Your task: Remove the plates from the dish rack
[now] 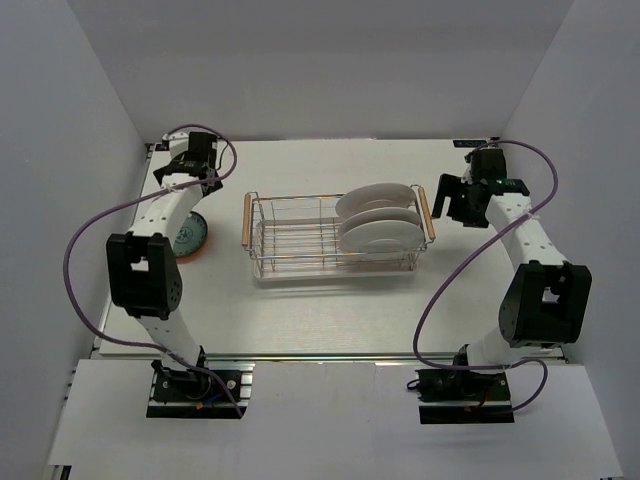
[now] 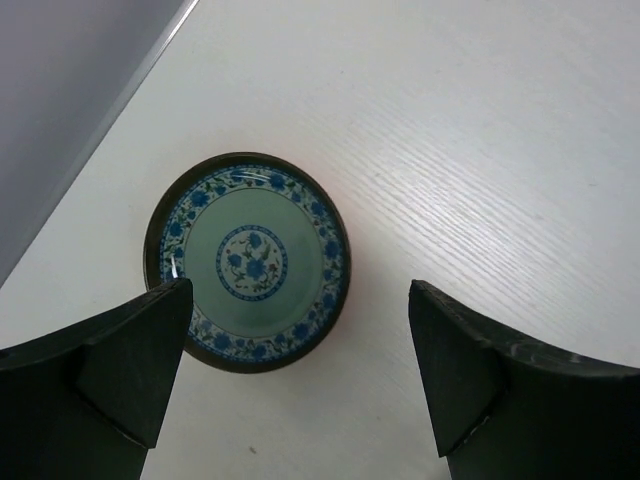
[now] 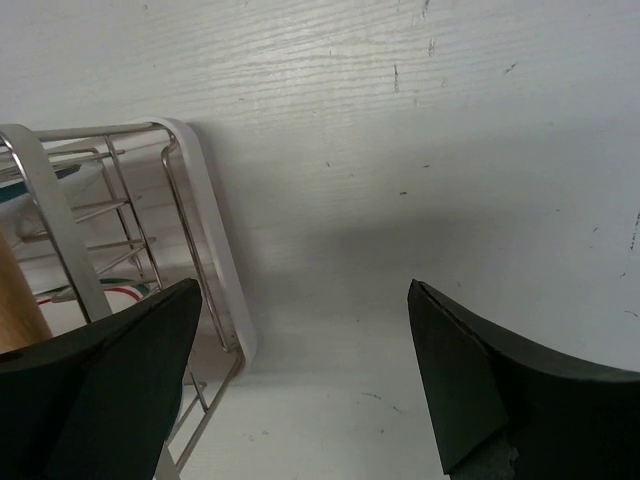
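Observation:
The chrome wire dish rack [image 1: 300, 238] with wooden handles stands mid-table. Three white plates [image 1: 378, 225] stand on edge in its right half; its left half holds nothing. A teal plate with blue flowers [image 1: 190, 236] lies flat on the table at the left, with an orange-red edge showing under it. No yellow plate shows. My left gripper [image 1: 192, 166] is open and empty, above and behind the teal plate [image 2: 248, 260]. My right gripper [image 1: 452, 200] is open and empty just right of the rack's right handle [image 1: 428, 215]. The rack's corner wires [image 3: 150, 215] lie beside my right gripper's left finger.
White walls close in the table at left, back and right. The left arm's elbow [image 1: 145, 275] hangs over the table just in front of the teal plate. A wooden handle end [image 3: 15, 310] and a white rim [image 3: 215, 250] show at the rack's end.

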